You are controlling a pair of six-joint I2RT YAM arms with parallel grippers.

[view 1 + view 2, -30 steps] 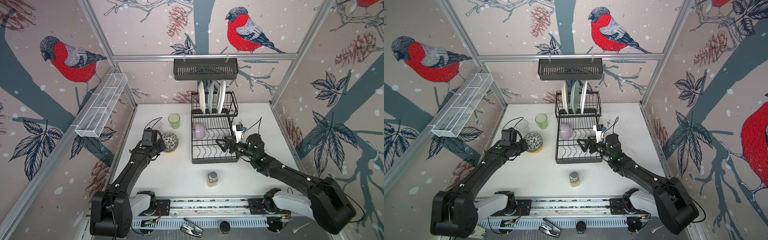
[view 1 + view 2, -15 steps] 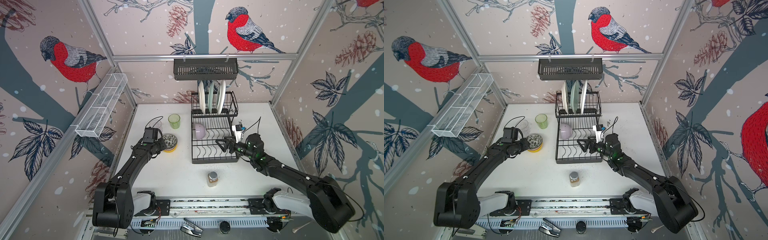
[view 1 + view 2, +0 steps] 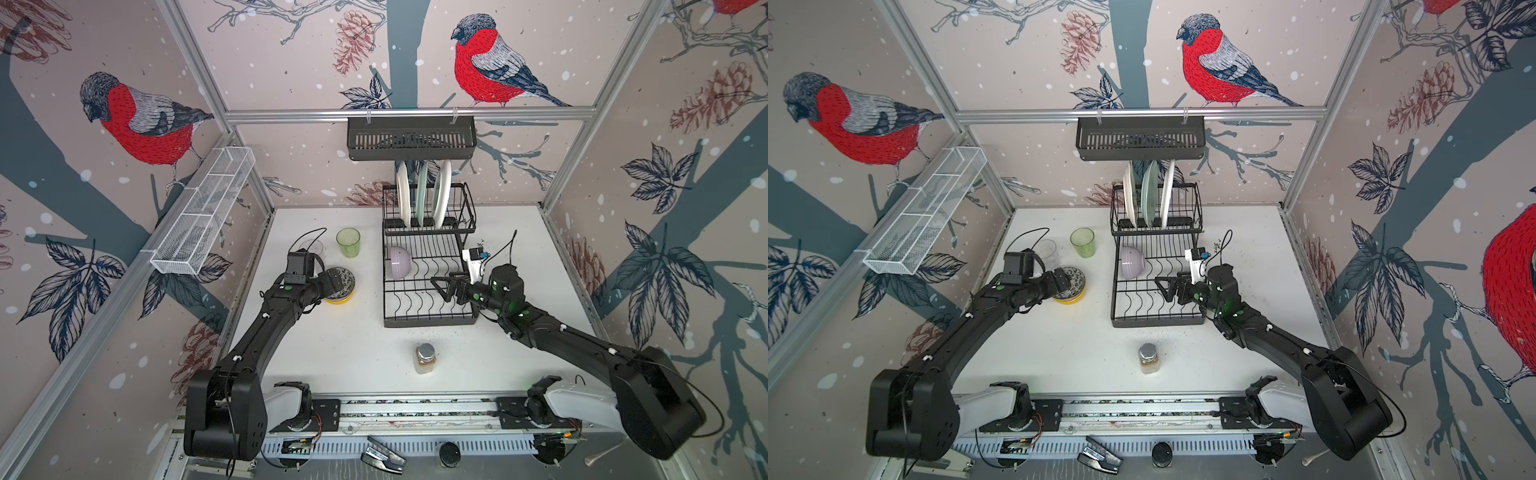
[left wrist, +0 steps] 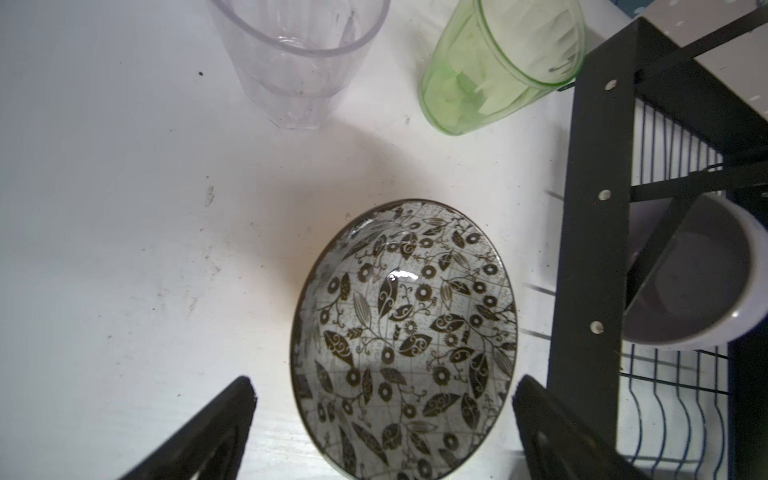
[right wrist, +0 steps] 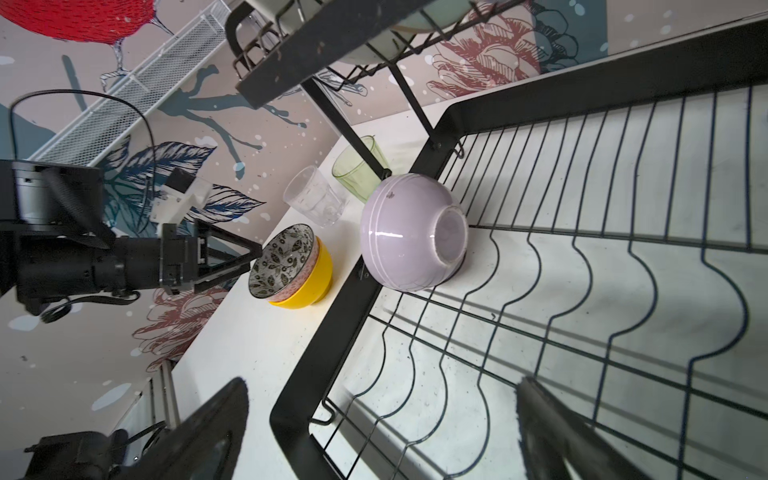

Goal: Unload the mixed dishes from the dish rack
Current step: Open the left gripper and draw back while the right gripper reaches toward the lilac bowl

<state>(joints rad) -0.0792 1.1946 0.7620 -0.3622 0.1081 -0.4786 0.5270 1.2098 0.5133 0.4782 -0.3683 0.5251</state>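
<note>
Now | left pincer [image 4: 384, 388] agape, empty, by patterned bowl [image 4: 403, 332] rim | right pincer [image 3: 439, 289] agape, empty, over rack [image 3: 428, 321]

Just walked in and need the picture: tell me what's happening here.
Two robot arms are unloading a dish rack. The left gripper is open at the patterned bowl, nested in the yellow bowl on the table. The right gripper, open, hovers over the lower tier, facing the lilac bowl lying there. Three plates stand in the upper tier.

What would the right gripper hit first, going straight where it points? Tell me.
Most likely the lilac bowl, on its side on the lower tier of the dish rack, ahead of the open right gripper; depth is unclear.
</note>
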